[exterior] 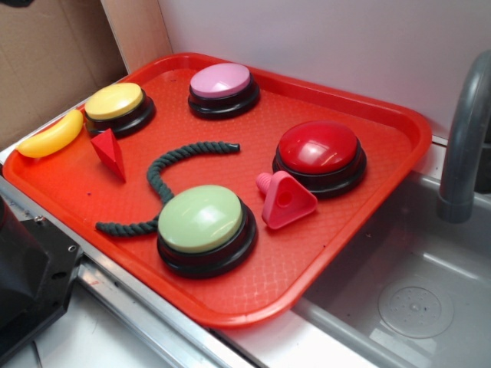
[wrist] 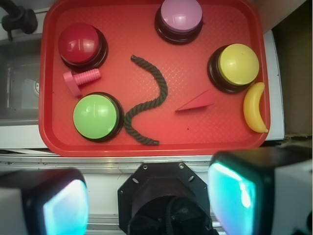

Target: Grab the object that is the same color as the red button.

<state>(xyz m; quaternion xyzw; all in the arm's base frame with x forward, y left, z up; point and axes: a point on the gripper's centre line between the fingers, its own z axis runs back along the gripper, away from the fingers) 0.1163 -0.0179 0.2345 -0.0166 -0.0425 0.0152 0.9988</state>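
The gripper (wrist: 149, 196) hangs wide open and empty above the tray (wrist: 49, 98) edge, clear for a survey. The wedge (wrist: 196, 103) lies beside the yellow button (wrist: 238, 64), well apart from the red button (wrist: 79, 43).

You've got one red tray (exterior: 399, 123) holding four dome buttons: one red button (exterior: 319, 147), one pink (exterior: 221, 80), one yellow (exterior: 114, 100), one green (exterior: 201, 218). Add one red wedge (exterior: 109, 152), one pink bolt-shaped piece (exterior: 287, 199), one banana (exterior: 51, 136), one dark rope (exterior: 165, 180).
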